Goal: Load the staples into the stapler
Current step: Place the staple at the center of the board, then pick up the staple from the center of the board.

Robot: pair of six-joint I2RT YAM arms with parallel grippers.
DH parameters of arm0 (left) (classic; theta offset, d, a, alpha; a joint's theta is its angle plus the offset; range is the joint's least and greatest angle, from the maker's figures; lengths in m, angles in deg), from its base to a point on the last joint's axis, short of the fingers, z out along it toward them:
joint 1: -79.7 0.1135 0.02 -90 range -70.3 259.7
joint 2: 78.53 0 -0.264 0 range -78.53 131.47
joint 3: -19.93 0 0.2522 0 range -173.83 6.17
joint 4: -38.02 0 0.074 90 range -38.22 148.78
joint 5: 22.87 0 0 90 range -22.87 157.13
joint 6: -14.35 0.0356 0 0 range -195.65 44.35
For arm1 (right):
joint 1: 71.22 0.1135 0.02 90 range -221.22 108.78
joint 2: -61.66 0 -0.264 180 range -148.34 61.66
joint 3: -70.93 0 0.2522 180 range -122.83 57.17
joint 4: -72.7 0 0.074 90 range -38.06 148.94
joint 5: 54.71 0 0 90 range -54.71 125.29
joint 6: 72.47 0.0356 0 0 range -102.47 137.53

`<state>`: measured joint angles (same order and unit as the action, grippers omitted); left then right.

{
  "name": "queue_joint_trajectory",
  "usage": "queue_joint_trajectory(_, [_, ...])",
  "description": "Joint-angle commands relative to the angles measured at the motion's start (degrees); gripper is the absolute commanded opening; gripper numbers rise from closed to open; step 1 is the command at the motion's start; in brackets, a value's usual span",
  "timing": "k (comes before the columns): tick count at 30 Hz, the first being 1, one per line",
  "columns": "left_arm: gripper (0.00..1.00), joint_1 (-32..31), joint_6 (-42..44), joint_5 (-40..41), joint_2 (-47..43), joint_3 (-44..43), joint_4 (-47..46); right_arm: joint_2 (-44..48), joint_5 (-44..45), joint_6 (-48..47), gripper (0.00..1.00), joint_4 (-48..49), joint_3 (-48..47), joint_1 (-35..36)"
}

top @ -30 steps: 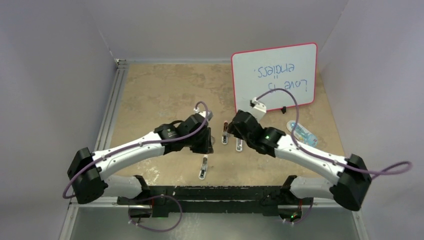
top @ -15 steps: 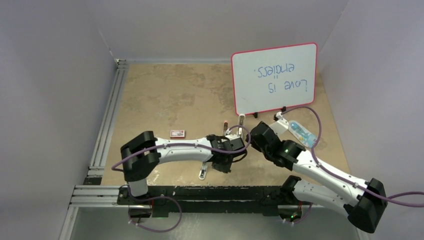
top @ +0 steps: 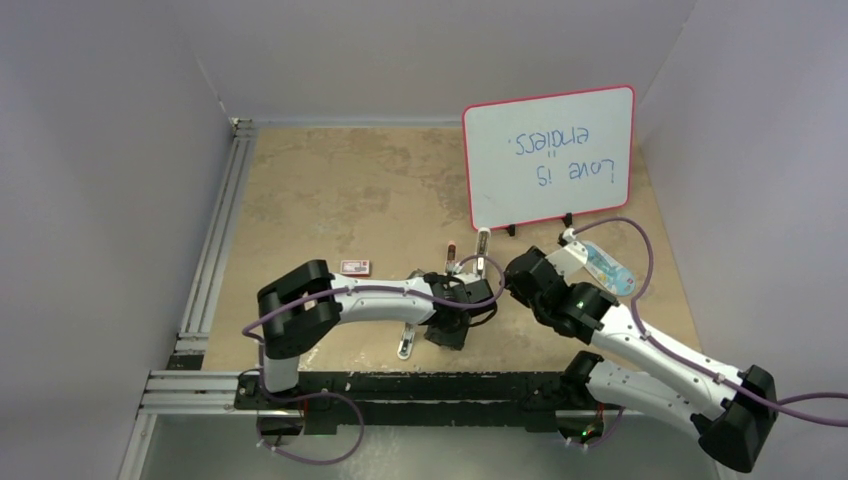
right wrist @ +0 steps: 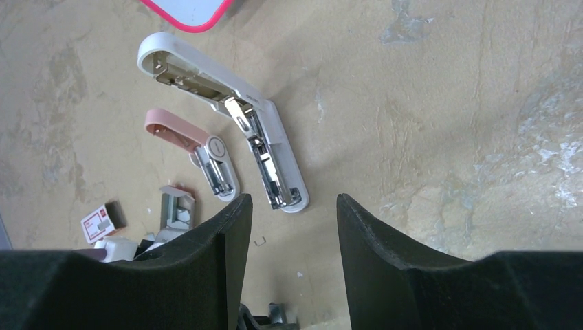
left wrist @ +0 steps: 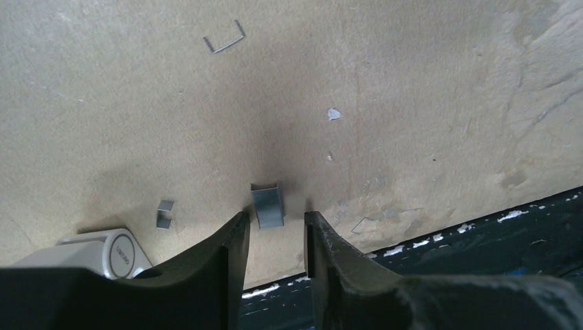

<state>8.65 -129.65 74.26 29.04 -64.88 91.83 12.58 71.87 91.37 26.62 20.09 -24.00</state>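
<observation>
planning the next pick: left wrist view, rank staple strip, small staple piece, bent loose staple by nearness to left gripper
1. staple strip, between the fingers of the left gripper
2. small staple piece, off to the view's left
3. bent loose staple, far top

Left tool (left wrist: 275,216) straddles the staples (left wrist: 267,206), jaws apart

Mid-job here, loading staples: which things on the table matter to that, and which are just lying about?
Job: staple strip; grey staple tray; red-pink staple box; opened white stapler; opened pink mini stapler (which gets loaded is unclear).
Lying about: whiteboard; blue printed packet; bent loose staple; third stapler by the front edge.
</observation>
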Motion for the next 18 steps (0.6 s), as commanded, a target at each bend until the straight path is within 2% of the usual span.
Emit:
queue_joint_trajectory(1, [0.36,-0.06,0.59,-1.89,-2.03,-0.4,-2.4,-0.33,1.28,0.17,0.51,-2.12,-3.28,-0.14])
queue_joint_trajectory(6, [0.38,0.83,1.95,-1.44,-9.05,1.31,-4.59,-0.69,-4.03,-0.5,0.52,-1.88,-3.25,-0.14])
queue_joint_trajectory(10, [0.39,5.0,3.3,0.19,-18.04,4.91,-6.24,-2.13,-9.38,-4.05,0.52,3.17,-0.63,-0.12])
queue_joint_trajectory(13, [0.39,8.9,5.12,4.2,-24.96,7.37,-6.04,-7.04,-15.17,-4.37,0.52,7.2,0.72,0.25])
queue_joint_trajectory(18, [0.4,15.46,7.99,11.57,-35.01,10.05,-4.49,-17.11,-15.62,4.11,0.55,7.64,-2.66,11.11])
